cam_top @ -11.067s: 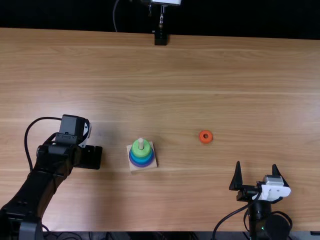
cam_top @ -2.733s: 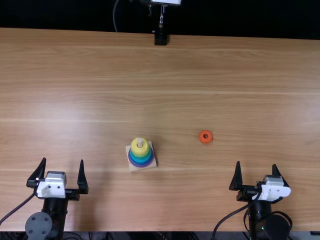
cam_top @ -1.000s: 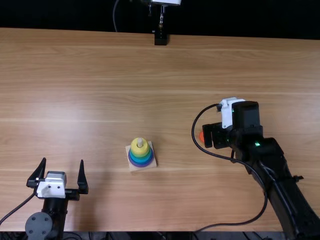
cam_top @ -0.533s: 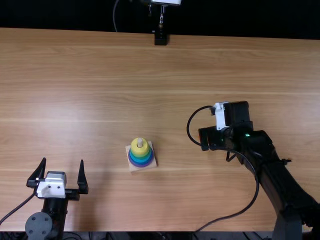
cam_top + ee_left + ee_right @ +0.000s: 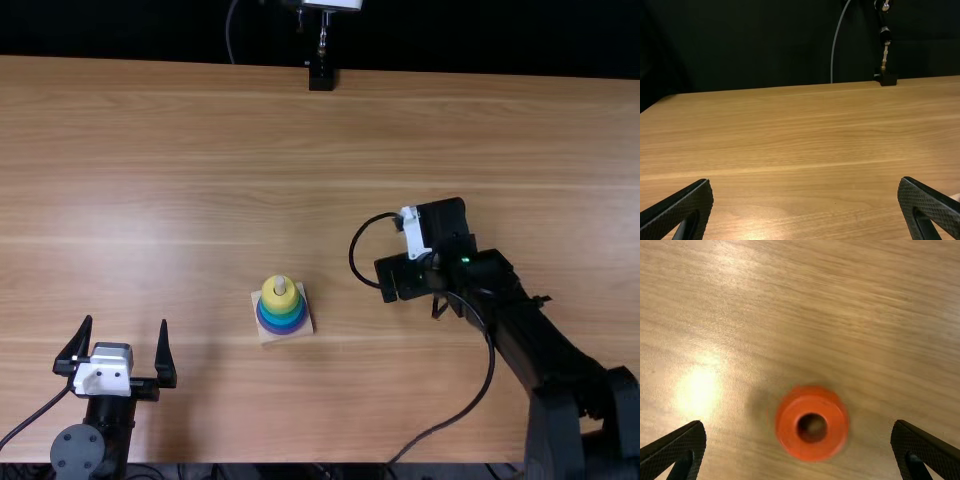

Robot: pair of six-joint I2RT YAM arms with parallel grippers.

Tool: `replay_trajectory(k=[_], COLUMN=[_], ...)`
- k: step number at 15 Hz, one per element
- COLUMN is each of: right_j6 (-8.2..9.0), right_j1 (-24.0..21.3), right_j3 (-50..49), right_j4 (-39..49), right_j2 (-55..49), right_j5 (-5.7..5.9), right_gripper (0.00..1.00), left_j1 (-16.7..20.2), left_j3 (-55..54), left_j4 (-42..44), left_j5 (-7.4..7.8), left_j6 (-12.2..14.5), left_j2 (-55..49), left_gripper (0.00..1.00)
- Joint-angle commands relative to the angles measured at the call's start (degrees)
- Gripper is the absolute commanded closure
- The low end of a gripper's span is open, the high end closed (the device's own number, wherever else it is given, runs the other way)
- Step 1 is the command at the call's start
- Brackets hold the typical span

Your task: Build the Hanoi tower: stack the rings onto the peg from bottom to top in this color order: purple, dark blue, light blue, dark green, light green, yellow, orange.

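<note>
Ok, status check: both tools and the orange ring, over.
Left tool open, empty. Right tool open above orange ring, ring ungripped on table. Ring seen between right fingers.

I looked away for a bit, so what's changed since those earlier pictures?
The yellow ring is now on the stack. The left gripper, open, has drawn back from beside the stack to the near edge. The right gripper has gone from the near edge out over the orange ring, which shows between its open fingers, not held. The base has stayed about where it was.
</note>
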Motion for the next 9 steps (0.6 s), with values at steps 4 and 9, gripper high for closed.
replay_trajectory(k=[4,9], right_j6=[0.29,0.29], right_j1=[0.6,0.4], right_j3=[2.2,2.3], right_j4=[0.0,-0.1], right_j2=[4.0,4.3], right_j5=[-0.45,-0.56], right_gripper=[0.00,0.79], left_j1=[0.3,0.3], left_j3=[-0.8,-0.8], left_j4=[-3.0,-3.0], left_j5=[-0.11,-0.11], left_j6=[0.6,0.6], left_j2=[-0.7,-0.7], left_gripper=[0.00,0.00])
